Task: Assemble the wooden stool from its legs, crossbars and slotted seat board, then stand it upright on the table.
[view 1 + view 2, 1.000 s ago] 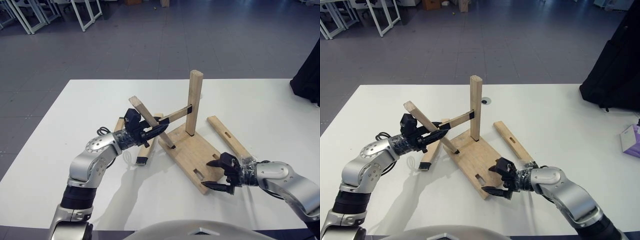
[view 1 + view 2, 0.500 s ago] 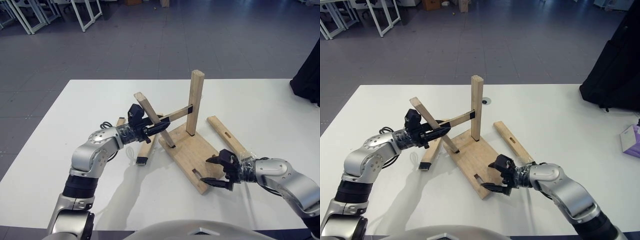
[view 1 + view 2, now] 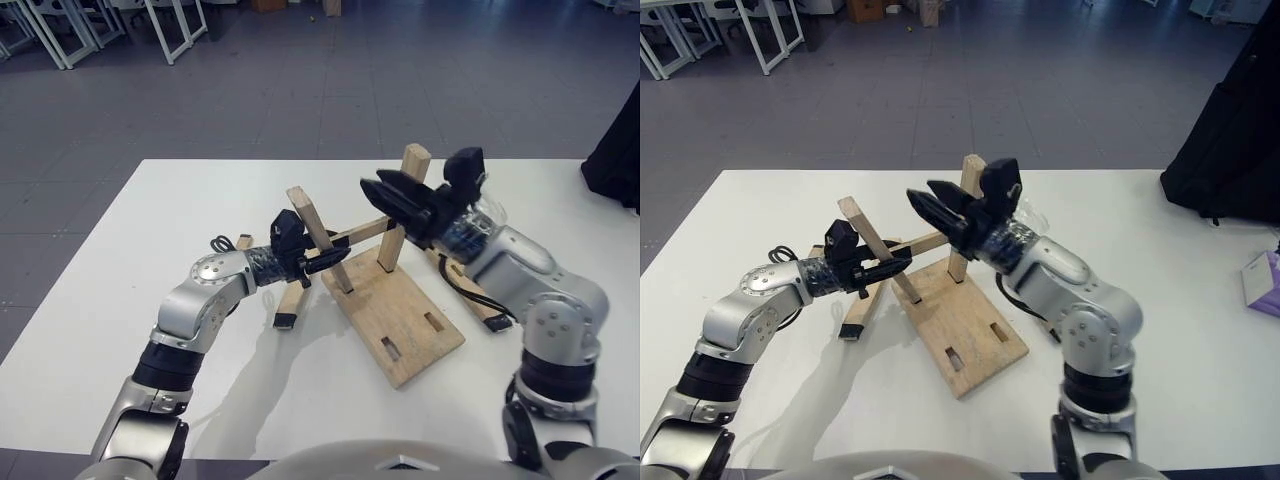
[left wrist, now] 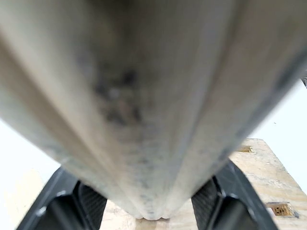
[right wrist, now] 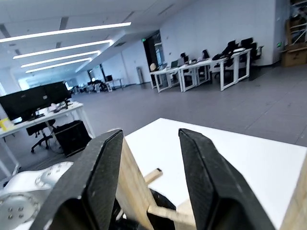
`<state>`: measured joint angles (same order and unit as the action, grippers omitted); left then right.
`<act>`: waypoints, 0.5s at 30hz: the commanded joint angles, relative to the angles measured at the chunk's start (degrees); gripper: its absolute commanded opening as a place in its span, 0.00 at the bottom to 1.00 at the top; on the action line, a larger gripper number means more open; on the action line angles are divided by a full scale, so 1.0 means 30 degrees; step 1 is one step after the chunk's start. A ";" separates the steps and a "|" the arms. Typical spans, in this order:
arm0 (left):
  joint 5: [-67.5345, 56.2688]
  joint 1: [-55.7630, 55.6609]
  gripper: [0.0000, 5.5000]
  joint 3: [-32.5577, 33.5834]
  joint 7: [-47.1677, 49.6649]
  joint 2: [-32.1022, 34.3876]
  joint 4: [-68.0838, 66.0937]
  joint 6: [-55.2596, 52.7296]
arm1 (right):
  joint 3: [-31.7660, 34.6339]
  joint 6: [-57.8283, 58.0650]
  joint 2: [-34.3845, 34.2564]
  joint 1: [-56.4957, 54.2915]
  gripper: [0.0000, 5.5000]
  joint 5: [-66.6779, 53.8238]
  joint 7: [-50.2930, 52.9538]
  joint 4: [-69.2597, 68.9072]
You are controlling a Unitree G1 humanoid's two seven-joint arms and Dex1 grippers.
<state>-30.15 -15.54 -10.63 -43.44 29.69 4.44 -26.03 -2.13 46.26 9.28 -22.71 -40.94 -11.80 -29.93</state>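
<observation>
The pale slotted wooden seat board (image 3: 410, 312) lies flat on the white desk (image 3: 120, 285), with one square wooden leg (image 3: 391, 250) standing upright in it. A thin wooden crossbar (image 3: 362, 230) joins that leg to a second, tilted wooden leg (image 3: 308, 215). The left claw (image 3: 322, 262) is clamped on the tilted leg near the crossbar joint, and the right claw (image 3: 372, 183) hangs partly closed in the air just above the crossbar, between the two legs.

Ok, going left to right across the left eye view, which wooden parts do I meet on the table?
First a loose leg lying flat → tilted leg in the left gripper → crossbar → upright leg → second loose leg at far right.
</observation>
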 commanded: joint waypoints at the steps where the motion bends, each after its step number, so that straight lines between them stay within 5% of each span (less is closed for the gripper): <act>1: 0.2763 0.1024 0.37 -0.1564 0.1198 0.0465 -0.2108 -0.1800 | -0.4140 -0.3990 0.0336 -0.1217 0.33 0.6816 0.1353 0.2944; 5: 0.2639 0.0481 0.37 -0.1759 0.1039 0.0533 -0.2074 -0.2051 | -0.9612 -0.3905 0.2480 0.0626 0.33 1.1621 0.0179 0.6407; 8: 0.2638 0.0119 0.37 -0.1884 0.0869 0.0775 -0.1945 -0.2273 | -1.0421 -0.3086 0.2524 0.1588 0.33 1.2189 -0.0425 0.5678; 12: 0.3046 -0.0284 0.37 -0.1863 0.1615 0.0719 -0.2063 -0.2453 | -0.8261 -0.5451 0.1255 0.0958 0.33 1.1908 -0.0074 0.4979; 15: 0.3326 -0.0178 0.37 -0.2423 0.1365 0.0959 -0.2350 -0.2344 | -0.4038 -0.4030 0.0593 0.1511 0.33 0.8249 -0.0389 0.1523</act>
<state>-29.84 -19.65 -12.85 -42.30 29.66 2.48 -27.18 -22.45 30.28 11.80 -19.62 -9.12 -11.52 -18.27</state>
